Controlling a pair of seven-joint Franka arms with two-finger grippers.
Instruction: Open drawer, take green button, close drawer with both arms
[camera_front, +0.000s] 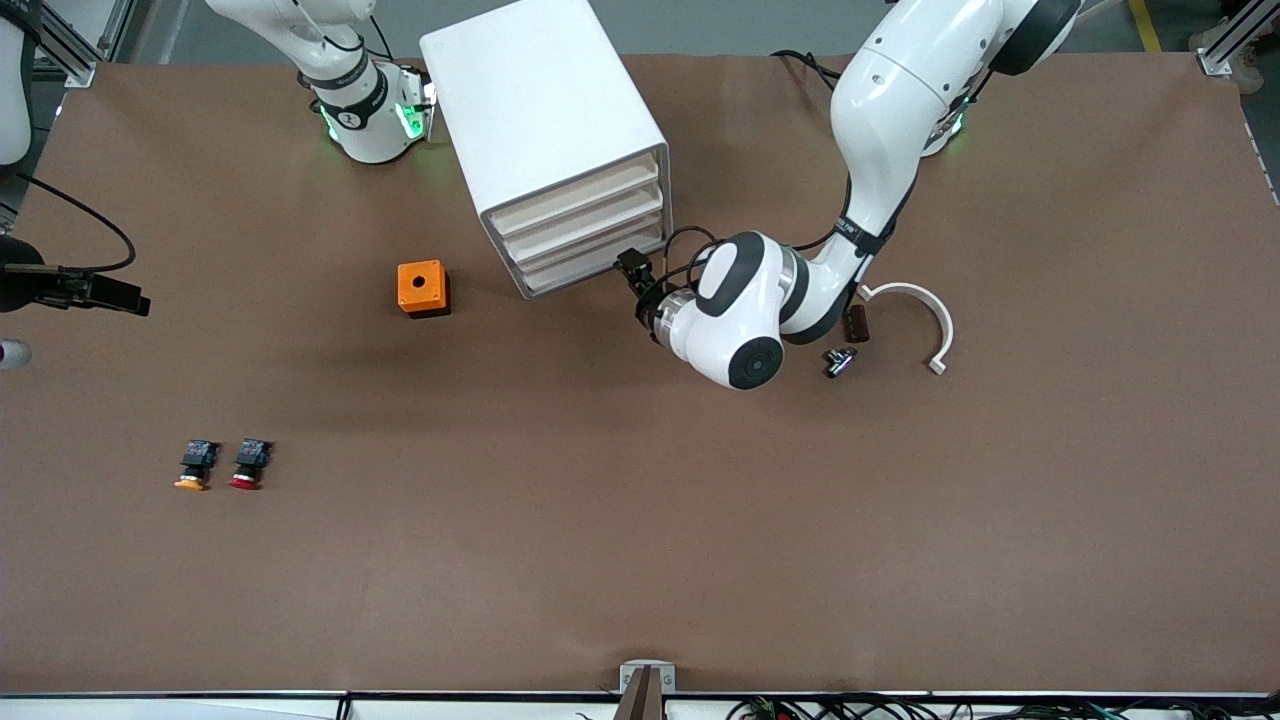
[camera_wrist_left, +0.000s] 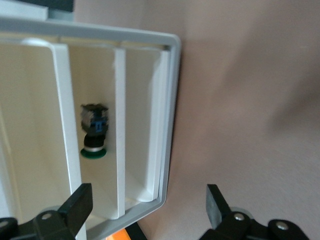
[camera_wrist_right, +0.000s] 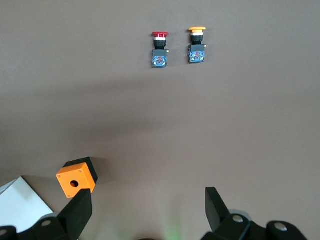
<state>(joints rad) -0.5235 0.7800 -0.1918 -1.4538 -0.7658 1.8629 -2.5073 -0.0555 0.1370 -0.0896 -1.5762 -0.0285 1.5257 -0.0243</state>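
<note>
The white cabinet (camera_front: 545, 110) stands near the robots' bases. Its lowest drawer (camera_front: 592, 268) sits pushed in, flush with the look-alike drawers above it. My left gripper (camera_front: 634, 272) is open, right in front of that drawer, at its end toward the left arm. In the left wrist view the left gripper (camera_wrist_left: 147, 202) straddles the cabinet's rim corner (camera_wrist_left: 167, 165) without holding it. The green-capped button (camera_wrist_left: 94, 135) lies inside between two cream strips; I cannot tell which drawer holds it. My right gripper (camera_wrist_right: 147, 200) is open and empty, waiting high over the table.
The orange box (camera_front: 423, 288) sits beside the cabinet toward the right arm's end. An orange-capped button (camera_front: 196, 465) and a red-capped button (camera_front: 249, 464) lie nearer the front camera. A white curved piece (camera_front: 941, 311) and small dark parts (camera_front: 840, 361) lie by the left arm.
</note>
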